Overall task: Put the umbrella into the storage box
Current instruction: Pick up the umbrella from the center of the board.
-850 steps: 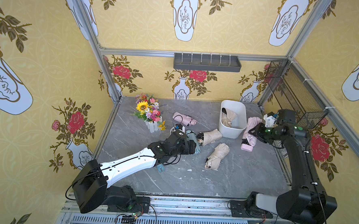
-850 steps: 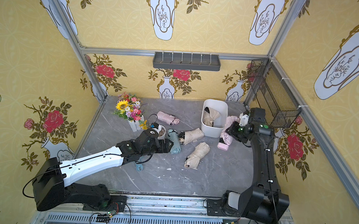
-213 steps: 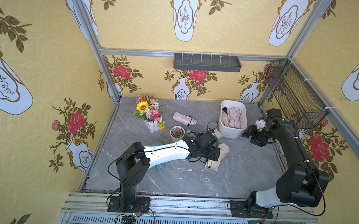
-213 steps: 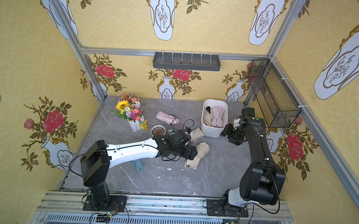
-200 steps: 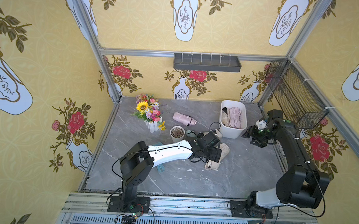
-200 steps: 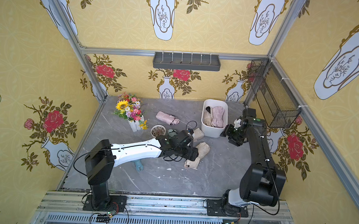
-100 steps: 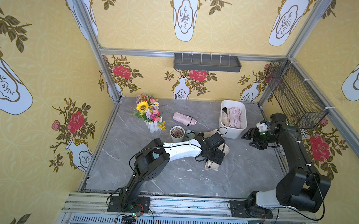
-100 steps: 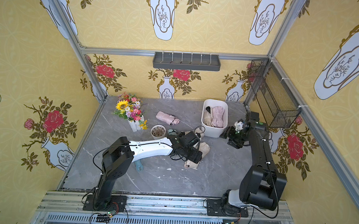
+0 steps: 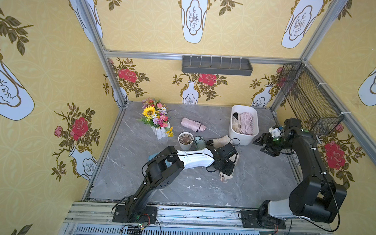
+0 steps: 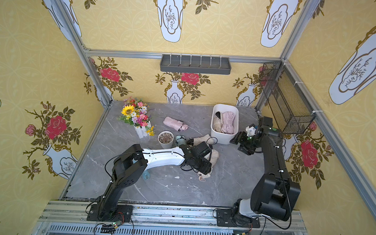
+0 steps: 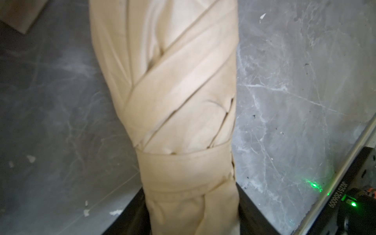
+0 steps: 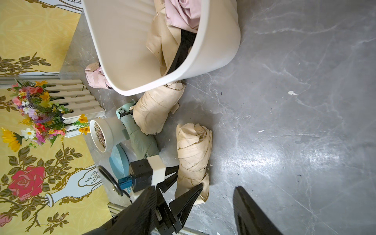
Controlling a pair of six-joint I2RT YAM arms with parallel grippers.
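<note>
My left end effector straddles the centre-frame umbrella's strapped end, grip uncertain; in a top view its axis points up-right toward the box beside my released right end effector.

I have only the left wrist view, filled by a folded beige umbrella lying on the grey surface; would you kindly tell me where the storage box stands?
Observer: The storage box stands at the back of the table, on the right arm's side, beyond the beige umbrella you see.
Operator: Thank you. Is anything in it yet?
Observer: Yes, a pink umbrella already lies inside.
Operator: And what is the right gripper doing?
Observer: The right gripper hovers open and empty near the box, not touching it.
</note>
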